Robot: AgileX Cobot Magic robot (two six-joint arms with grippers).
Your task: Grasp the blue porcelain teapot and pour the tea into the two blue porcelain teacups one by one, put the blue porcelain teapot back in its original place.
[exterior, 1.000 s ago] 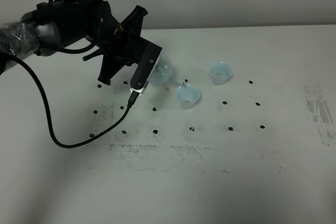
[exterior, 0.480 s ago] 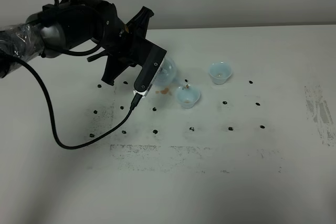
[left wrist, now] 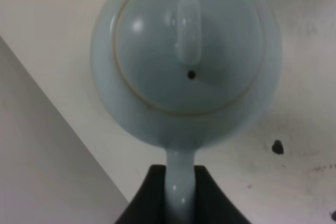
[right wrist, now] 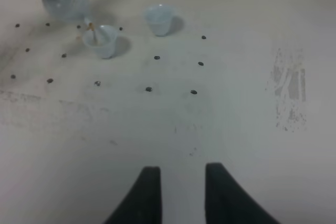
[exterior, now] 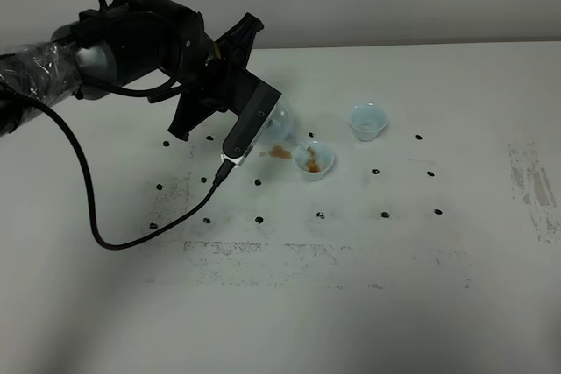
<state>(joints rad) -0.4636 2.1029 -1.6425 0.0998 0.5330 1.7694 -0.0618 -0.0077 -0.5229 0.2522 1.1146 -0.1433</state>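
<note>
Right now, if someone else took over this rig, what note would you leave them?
Left claw: shut on the handle of the blue porcelain teapot, which is tipped with its spout towards the near teacup.
Right claw: open, empty, over bare table away from the cups.
Done: teapot lifted; brown tea is in the near teacup.
Left: finish this pour, fill the far teacup (no tea visible in it), set the teapot back.
Watch: brown patch beside the near teacup, possibly spilled.
</note>
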